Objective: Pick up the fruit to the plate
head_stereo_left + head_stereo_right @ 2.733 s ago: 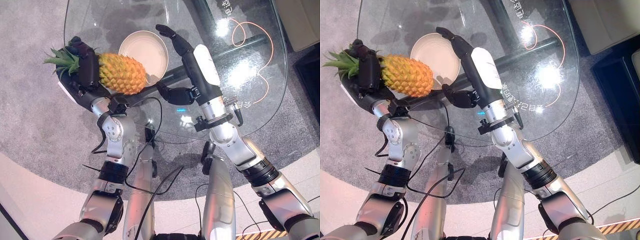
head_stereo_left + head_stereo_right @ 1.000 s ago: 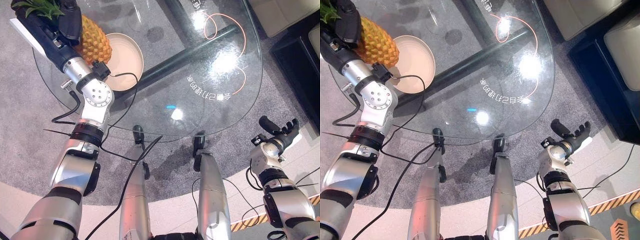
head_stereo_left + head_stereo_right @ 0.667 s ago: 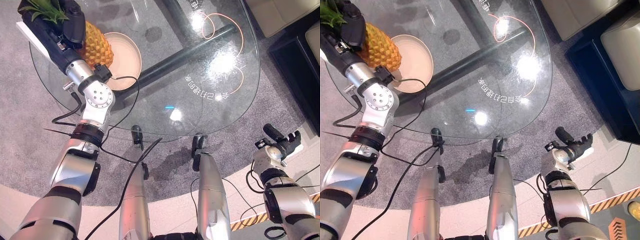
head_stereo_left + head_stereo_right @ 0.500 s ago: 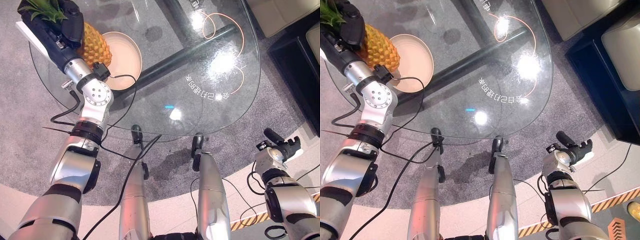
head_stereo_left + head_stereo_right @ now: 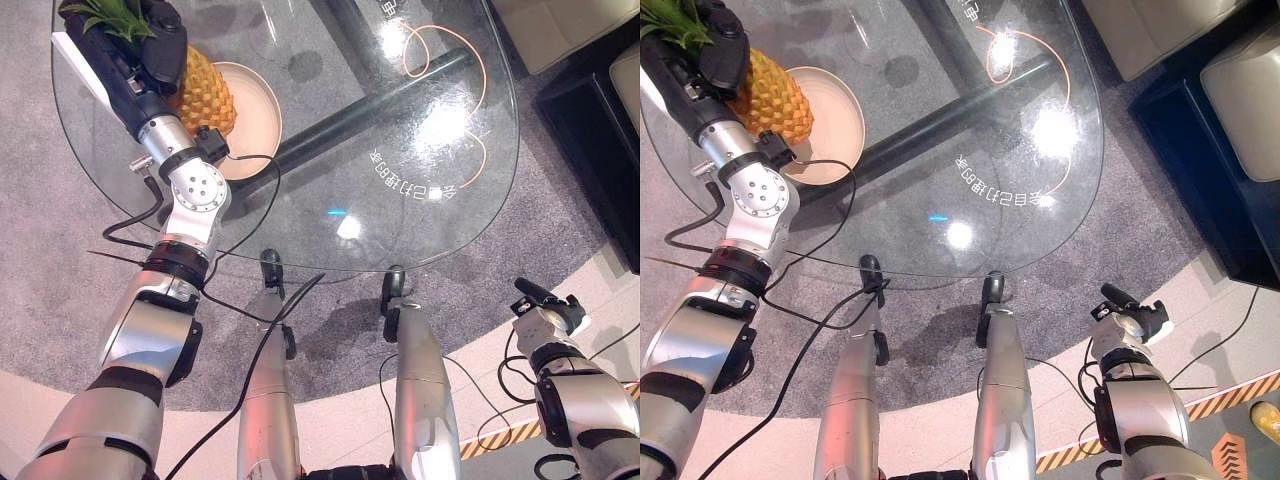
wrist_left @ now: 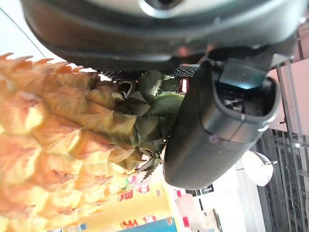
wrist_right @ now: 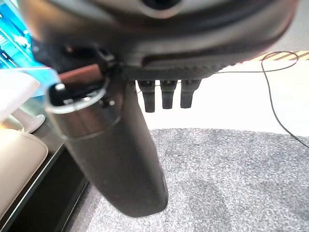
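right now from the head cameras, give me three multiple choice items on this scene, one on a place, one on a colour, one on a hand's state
1. Where is the pineapple?
A. Lying on the carpet
B. In the left hand, over the left rim of the plate
C. On the far right of the glass table

2. What colour is the plate?
A. Cream
B. Blue
C. Black

3. What is the right hand doing?
A. Gripping the pineapple's crown
B. Pressing on the plate
C. Holding nothing, off the table's near right edge

Answers:
1. B: the dark fingers wrap the fruit just below its green crown, and its body overlaps the plate's edge.
2. A: the round plate shows pale cream on the glass top.
3. C: the right wrist view shows short straight fingers with pale floor and carpet beyond them.
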`<state>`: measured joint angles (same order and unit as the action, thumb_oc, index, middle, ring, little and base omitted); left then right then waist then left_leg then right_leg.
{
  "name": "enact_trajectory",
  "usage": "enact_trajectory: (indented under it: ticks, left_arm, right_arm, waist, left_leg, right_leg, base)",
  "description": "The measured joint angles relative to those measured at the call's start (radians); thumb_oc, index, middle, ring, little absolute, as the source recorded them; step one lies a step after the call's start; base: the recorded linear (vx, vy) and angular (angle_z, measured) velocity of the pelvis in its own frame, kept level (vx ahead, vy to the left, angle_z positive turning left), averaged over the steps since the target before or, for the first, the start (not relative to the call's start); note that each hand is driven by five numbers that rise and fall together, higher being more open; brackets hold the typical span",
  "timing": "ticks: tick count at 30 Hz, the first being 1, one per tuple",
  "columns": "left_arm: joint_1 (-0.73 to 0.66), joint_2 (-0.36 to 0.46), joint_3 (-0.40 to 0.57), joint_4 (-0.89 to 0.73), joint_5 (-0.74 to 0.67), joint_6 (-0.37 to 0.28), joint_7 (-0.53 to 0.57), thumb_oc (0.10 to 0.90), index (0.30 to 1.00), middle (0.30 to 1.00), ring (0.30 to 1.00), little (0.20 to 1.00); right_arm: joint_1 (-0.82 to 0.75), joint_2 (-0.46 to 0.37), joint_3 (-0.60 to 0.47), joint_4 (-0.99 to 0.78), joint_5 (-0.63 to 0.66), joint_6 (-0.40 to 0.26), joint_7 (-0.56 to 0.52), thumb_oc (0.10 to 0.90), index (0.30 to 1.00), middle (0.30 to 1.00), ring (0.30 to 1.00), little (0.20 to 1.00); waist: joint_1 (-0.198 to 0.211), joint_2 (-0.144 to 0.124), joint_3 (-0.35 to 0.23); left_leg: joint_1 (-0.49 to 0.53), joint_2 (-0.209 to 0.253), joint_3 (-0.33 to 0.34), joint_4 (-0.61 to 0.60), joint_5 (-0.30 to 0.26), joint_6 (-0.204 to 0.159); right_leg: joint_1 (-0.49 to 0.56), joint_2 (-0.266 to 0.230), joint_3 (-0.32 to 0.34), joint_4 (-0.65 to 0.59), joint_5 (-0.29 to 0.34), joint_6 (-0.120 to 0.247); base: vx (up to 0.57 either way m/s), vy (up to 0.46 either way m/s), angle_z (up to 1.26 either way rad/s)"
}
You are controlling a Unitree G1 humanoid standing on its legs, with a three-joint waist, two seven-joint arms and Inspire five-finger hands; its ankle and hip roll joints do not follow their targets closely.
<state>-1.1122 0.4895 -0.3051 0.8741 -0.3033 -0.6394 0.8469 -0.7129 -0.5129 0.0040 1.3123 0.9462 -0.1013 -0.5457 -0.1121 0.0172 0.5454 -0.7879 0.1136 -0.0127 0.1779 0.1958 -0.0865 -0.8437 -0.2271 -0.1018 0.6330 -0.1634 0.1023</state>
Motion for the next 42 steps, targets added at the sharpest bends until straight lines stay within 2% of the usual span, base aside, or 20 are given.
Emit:
enact_trajectory:
  ticks: [3,10,17,21,27,31,42]
  left_arm:
    - [-0.001,0.0,0.0,0.0,0.0,0.0,-0.011,0.1,0.3,0.3,0.3,0.2]
    - [-0.043,0.0,-0.003,0.029,-0.013,0.0,-0.037,0.1,0.3,0.3,0.3,0.2]
    - [-0.046,0.0,-0.003,0.029,-0.019,0.001,-0.058,0.1,0.3,0.3,0.3,0.2]
    - [-0.046,0.0,-0.002,0.029,-0.02,0.007,-0.084,0.1,0.3,0.3,0.3,0.2]
    - [-0.049,0.0,-0.002,0.029,-0.04,0.028,-0.129,0.1,0.3,0.3,0.3,0.2]
    - [-0.052,0.0,-0.002,0.029,-0.041,0.034,-0.156,0.1,0.3,0.3,0.3,0.2]
    - [-0.052,0.001,-0.004,0.029,-0.098,0.069,-0.247,0.1,0.3,0.3,0.3,0.2]
  right_arm:
    - [0.0,0.003,0.001,0.0,0.001,0.018,0.011,0.8,0.9,0.9,0.9,0.9]
    - [0.001,0.005,0.001,0.017,0.039,0.125,0.134,0.8,0.9,0.9,0.9,0.9]
    - [0.003,0.011,0.001,0.031,0.048,0.184,0.236,0.8,0.9,0.9,0.9,0.9]
    - [0.003,0.012,0.003,0.038,0.058,0.24,0.306,0.8,0.9,0.9,0.9,0.9]
    - [0.017,0.015,0.038,0.048,0.067,0.36,0.497,0.8,0.9,0.9,0.9,0.9]
    - [0.022,0.029,0.047,0.066,0.068,0.388,0.565,0.8,0.9,0.9,0.9,0.9]
    - [0.021,0.033,0.047,0.078,0.072,0.4,0.587,0.8,0.9,0.9,0.9,0.9]
  waist:
    - [-0.001,-0.005,0.0]
    - [-0.001,-0.024,0.0]
    - [0.0,-0.026,0.0]
    - [0.001,-0.03,0.0]
    - [0.002,-0.051,-0.001]
    - [0.002,-0.057,-0.001]
    - [0.009,-0.059,-0.001]
  left_leg:
    - [0.0,0.0,0.0,0.0,0.002,-0.003]
    - [-0.001,0.001,0.0,-0.001,0.0,0.001]
    - [-0.005,0.002,-0.002,-0.002,0.002,-0.002]
    - [-0.007,0.003,-0.005,-0.002,0.002,-0.002]
    - [-0.008,0.005,-0.009,-0.001,0.003,-0.004]
    - [-0.018,0.008,-0.025,0.0,0.004,-0.005]
    - [-0.019,0.012,-0.029,0.0,0.008,-0.007]
  right_leg:
    - [0.0,0.0,0.0,-0.001,0.0,0.0]
    - [-0.001,0.001,-0.001,-0.001,0.0,0.0]
    - [-0.003,0.003,-0.003,-0.003,0.0,0.0]
    - [-0.003,0.004,-0.005,-0.004,0.0,0.0]
    - [-0.003,0.007,-0.007,-0.004,0.0,0.0]
    - [-0.003,0.01,-0.023,-0.005,0.001,-0.001]
    - [-0.001,0.013,-0.028,-0.004,0.003,-0.005]
  base:
    - [0.0,0.0,0.0]
    - [0.0,0.0,0.0]
    - [0.0,0.0,0.0]
    - [0.0,-0.016,0.0]
    - [0.0,-0.027,0.0]
    - [0.0,-0.029,0.04]
    - [0.0,-0.001,0.0]
